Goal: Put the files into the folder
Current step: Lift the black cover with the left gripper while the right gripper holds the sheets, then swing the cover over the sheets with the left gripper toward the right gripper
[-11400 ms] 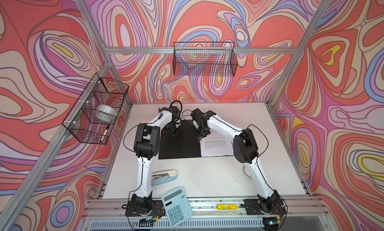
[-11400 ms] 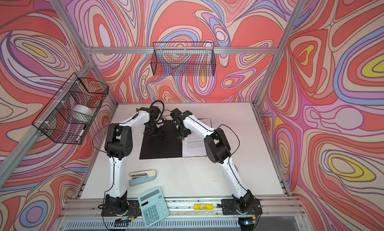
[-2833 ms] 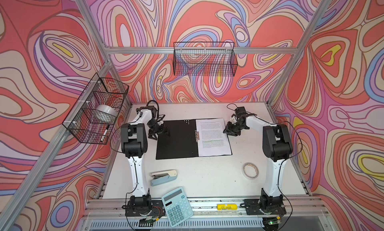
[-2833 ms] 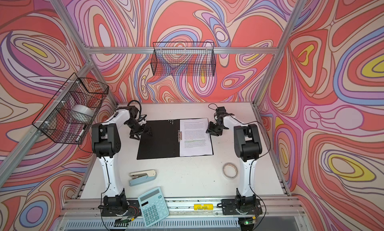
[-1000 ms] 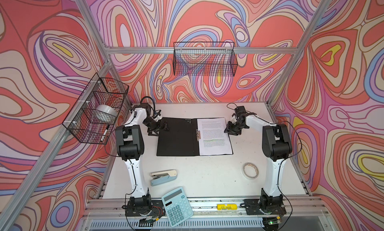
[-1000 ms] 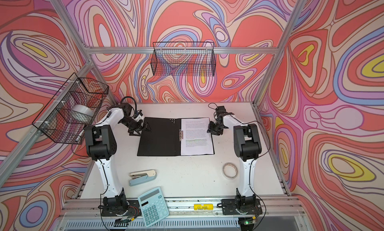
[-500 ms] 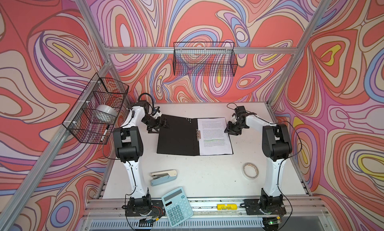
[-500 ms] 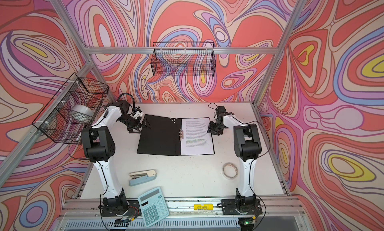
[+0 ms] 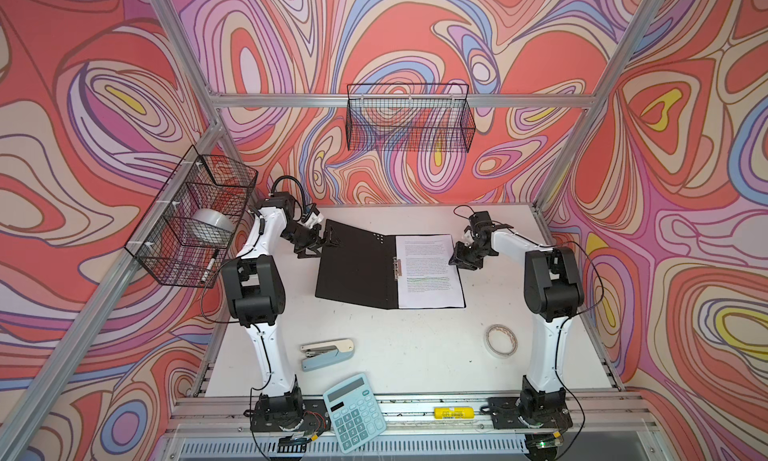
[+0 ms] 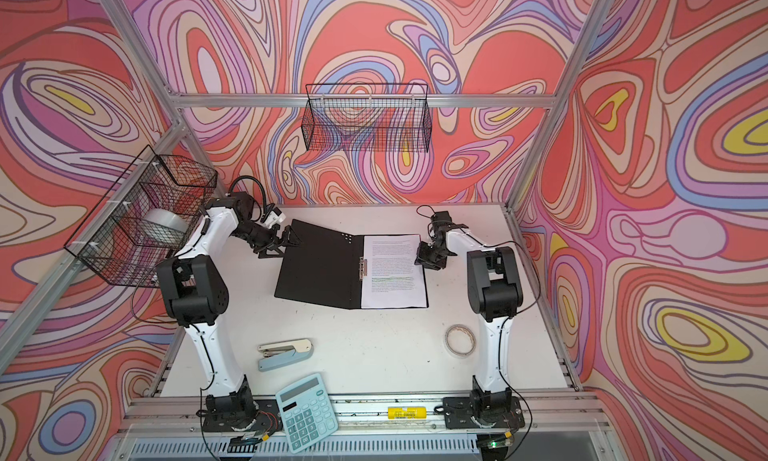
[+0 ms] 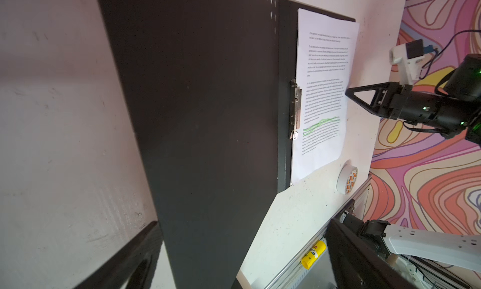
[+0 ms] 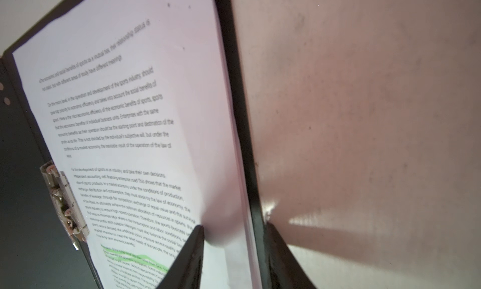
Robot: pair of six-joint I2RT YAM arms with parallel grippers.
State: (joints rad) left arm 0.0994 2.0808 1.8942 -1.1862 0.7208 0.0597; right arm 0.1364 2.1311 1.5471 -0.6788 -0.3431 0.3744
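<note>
Swirl-patterned walls [image 9: 374, 43], white table [image 9: 415, 355].

Top views: high at the near edge, facing down and far, whole table [image 9: 415, 346].
Left wrist: low, close, facing right over folder [image 11: 197, 105].
Right wrist: closest, above files [image 12: 156, 66].
Shared: folder, files.

White tabletop [image 9: 415, 346]: open black folder [image 9: 353, 268] mid-back, stapler [image 9: 328, 354] front-left, tape roll [image 9: 501, 340] front-right; teal calculator [image 9: 354, 413] + yellow stick [image 9: 448, 413] on front rail [image 9: 415, 405], calc. overlapping table edge.

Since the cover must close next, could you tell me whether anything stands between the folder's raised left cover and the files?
Yes: the right gripper straddles the files' outer edge, one finger on the top sheet. Nothing else visible.
</note>
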